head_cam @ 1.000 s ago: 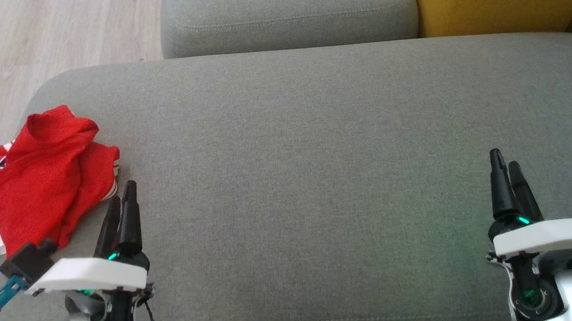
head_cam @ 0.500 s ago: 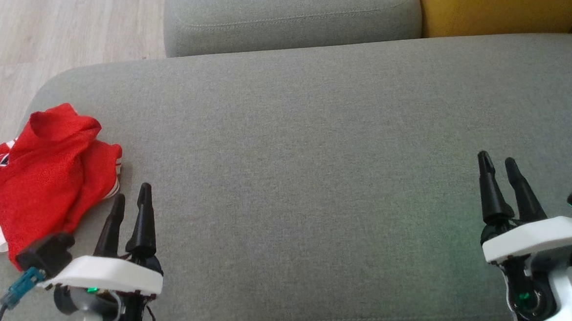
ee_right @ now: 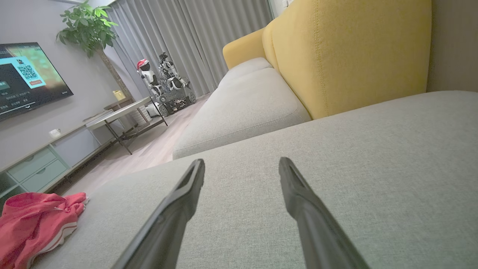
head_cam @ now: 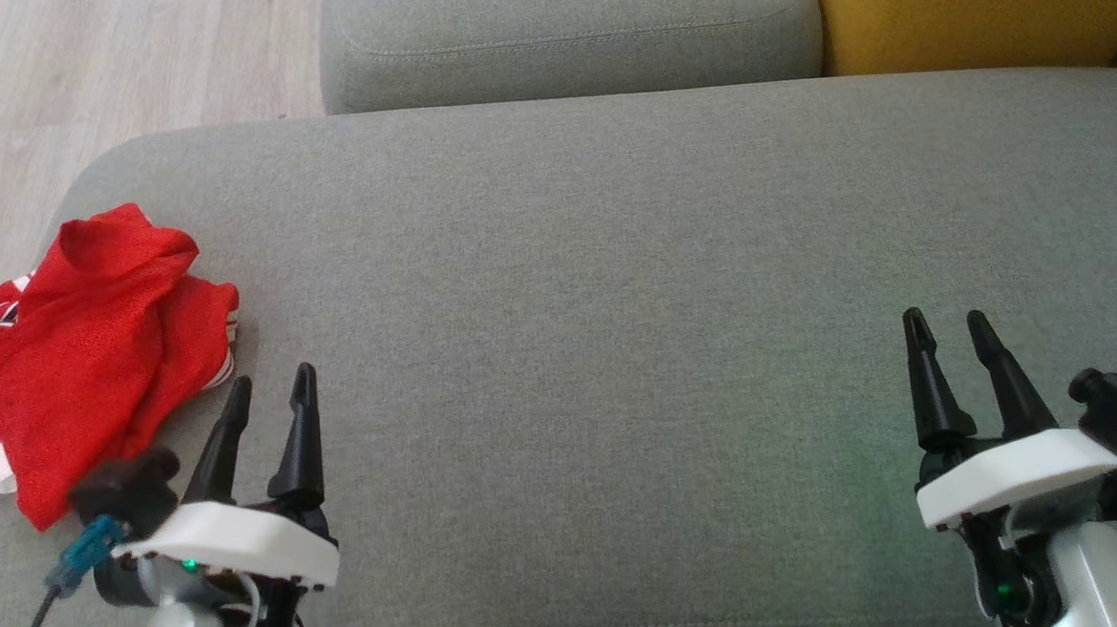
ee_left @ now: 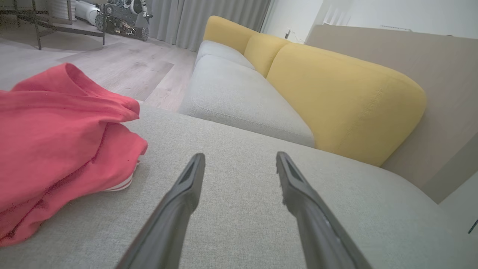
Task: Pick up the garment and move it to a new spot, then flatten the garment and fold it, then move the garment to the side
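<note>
The garment lies crumpled at the left edge of the head view, on the left end of the grey sofa seat, close to the seat's rim. It is red cloth with white stripes along a hem and some dark trim at far left. The left pincer sits at lower left, just beside the heap's right flank without touching it. Its two fingers are spread wide with nothing between them. The right pincer, at lower right, is equally wide and empty, well apart from the cloth, over bare seat.

The cloth looks light, soft and limp. It would likely sag and trail when lifted, and a shallow pinch might take only one layer. The raised fold at the heap's top, or the striped hem facing the left pincer, seems the best hold. A grip near an edge should help it fall open for flattening.
</note>
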Available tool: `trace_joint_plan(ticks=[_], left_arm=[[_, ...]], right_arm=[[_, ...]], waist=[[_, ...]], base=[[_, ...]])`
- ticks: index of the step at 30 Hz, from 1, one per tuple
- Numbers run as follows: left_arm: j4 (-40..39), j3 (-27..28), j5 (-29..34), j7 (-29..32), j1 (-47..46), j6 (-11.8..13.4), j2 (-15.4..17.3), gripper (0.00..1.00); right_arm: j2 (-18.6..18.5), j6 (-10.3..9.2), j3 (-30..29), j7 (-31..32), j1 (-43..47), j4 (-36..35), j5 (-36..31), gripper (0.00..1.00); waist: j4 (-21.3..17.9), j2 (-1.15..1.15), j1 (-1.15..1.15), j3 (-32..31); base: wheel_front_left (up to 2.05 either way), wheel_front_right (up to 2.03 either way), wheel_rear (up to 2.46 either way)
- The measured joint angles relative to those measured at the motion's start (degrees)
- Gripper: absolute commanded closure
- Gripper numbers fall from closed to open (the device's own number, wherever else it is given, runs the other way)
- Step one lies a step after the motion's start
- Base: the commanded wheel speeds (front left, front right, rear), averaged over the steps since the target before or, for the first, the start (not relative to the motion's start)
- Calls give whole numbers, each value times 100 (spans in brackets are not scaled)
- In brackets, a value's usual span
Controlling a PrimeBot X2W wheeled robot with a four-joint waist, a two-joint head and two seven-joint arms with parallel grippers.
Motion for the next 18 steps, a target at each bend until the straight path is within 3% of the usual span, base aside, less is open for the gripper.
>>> trace_joint_plan(ticks=[18], left_arm=[[92, -280, 1105, -286, -14, 154, 119, 0]], right_arm=[[52, 0, 47, -216, 2, 3, -1141, 0]], waist=[[-2, 0, 0, 12]], base=[[0, 0, 0]])
